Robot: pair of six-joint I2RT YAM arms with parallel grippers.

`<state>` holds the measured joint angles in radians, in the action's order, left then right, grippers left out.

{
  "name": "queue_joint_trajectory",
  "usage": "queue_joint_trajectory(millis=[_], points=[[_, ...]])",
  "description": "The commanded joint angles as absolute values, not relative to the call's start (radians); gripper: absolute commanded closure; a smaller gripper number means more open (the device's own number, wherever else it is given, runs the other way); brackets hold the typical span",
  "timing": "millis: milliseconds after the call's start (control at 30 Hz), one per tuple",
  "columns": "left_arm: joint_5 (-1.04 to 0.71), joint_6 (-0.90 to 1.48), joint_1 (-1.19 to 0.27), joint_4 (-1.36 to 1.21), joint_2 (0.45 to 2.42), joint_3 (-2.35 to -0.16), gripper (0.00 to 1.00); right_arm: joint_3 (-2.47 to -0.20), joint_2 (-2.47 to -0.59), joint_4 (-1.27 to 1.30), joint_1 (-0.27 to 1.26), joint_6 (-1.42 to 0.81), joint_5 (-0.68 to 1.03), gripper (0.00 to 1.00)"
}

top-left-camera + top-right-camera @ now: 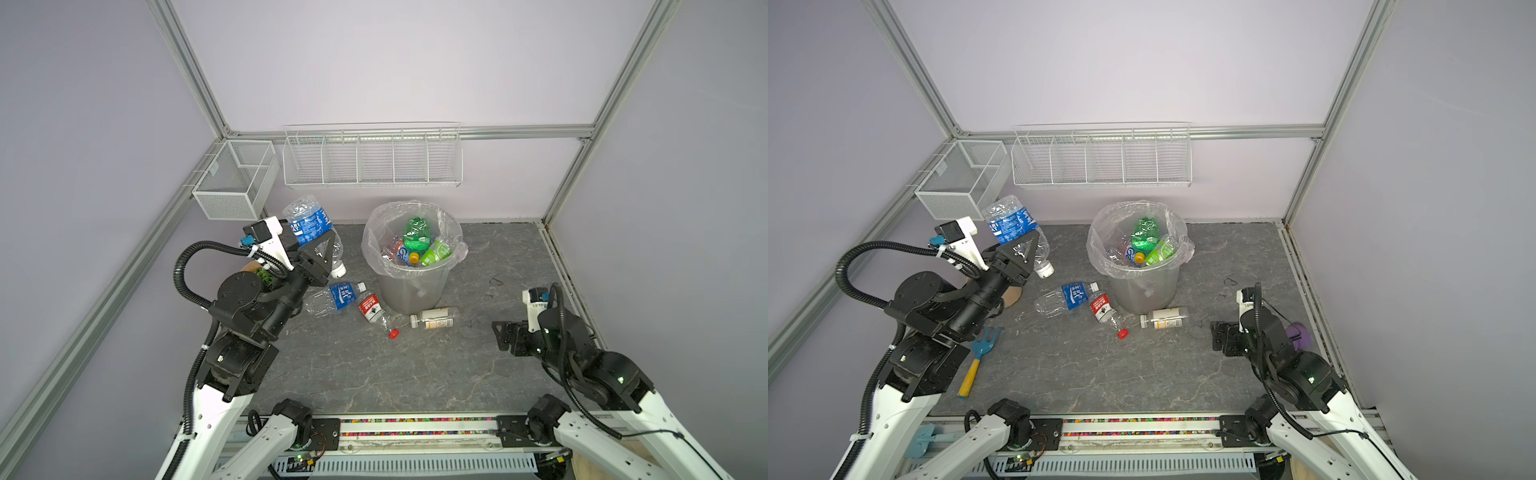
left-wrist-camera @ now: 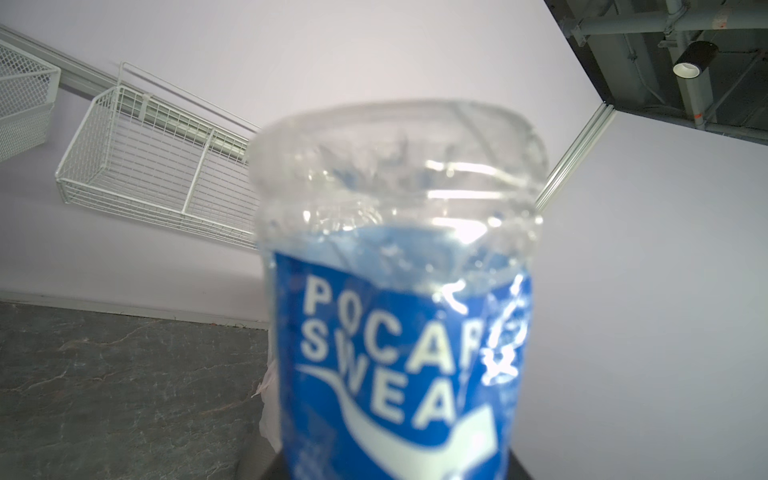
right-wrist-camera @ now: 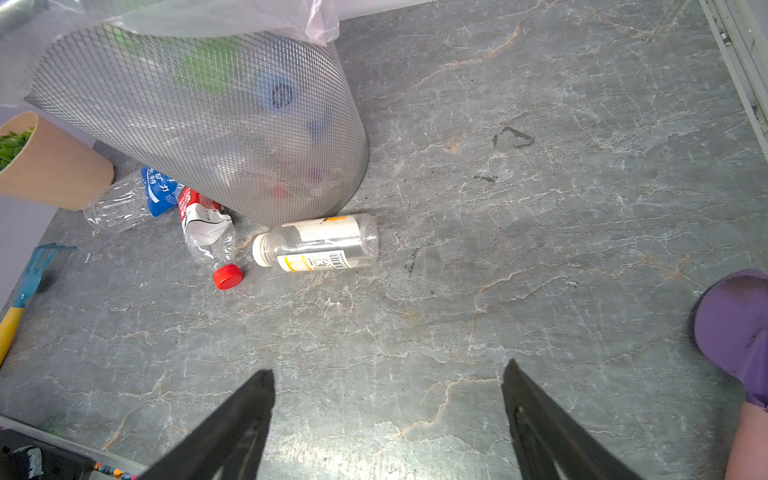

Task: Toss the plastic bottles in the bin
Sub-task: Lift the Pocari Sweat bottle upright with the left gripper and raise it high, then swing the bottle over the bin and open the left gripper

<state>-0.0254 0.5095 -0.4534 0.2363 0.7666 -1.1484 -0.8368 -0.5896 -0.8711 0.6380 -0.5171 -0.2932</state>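
My left gripper (image 1: 322, 254) is shut on a clear plastic bottle with a blue label (image 1: 309, 226) (image 2: 399, 332), held off the table to the left of the bin, base up and white cap down. The bin (image 1: 409, 291) (image 3: 208, 124) is a grey bucket lined with a clear bag, and several bottles (image 1: 415, 243) lie inside. Three bottles lie at its foot: blue-labelled (image 1: 343, 296), red-capped (image 1: 371, 308) and white-labelled (image 1: 432, 319) (image 3: 320, 243). My right gripper (image 1: 498, 332) (image 3: 388, 368) stands open and empty low over the table at the right.
A tan pot of green leaves (image 3: 54, 166) sits under my left arm. A blue rake with a yellow handle (image 1: 980, 353) lies front left. A purple object (image 1: 1300, 334) is by the right wall. White wire baskets (image 1: 372, 160) (image 1: 235, 178) hang on the back walls.
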Motion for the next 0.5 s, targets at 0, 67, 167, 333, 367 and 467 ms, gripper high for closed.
queue_joint_trajectory(millis=[0,67,167,333,367,467], points=[[-0.044,0.476,-0.453,0.186,0.767,-1.167,0.9,-0.816,-0.578,-0.881,0.635,-0.534,-0.314,0.11],[-0.044,0.476,-0.454,0.181,0.774,-1.167,0.91,-0.817,-0.577,-0.882,0.634,-0.534,-0.313,0.11],[-0.044,0.474,-0.457,0.174,0.789,-1.168,0.91,-0.82,-0.574,-0.885,0.635,-0.533,-0.315,0.11],[-0.044,0.466,-0.47,0.161,0.833,-1.191,0.9,-0.824,-0.569,-0.89,0.634,-0.533,-0.319,0.12],[-0.044,0.462,-0.477,0.158,0.847,-1.197,0.9,-0.826,-0.566,-0.891,0.635,-0.534,-0.319,0.12],[-0.02,0.415,-0.528,0.169,0.908,-1.232,0.9,-0.828,-0.562,-0.893,0.635,-0.534,-0.322,0.12]])
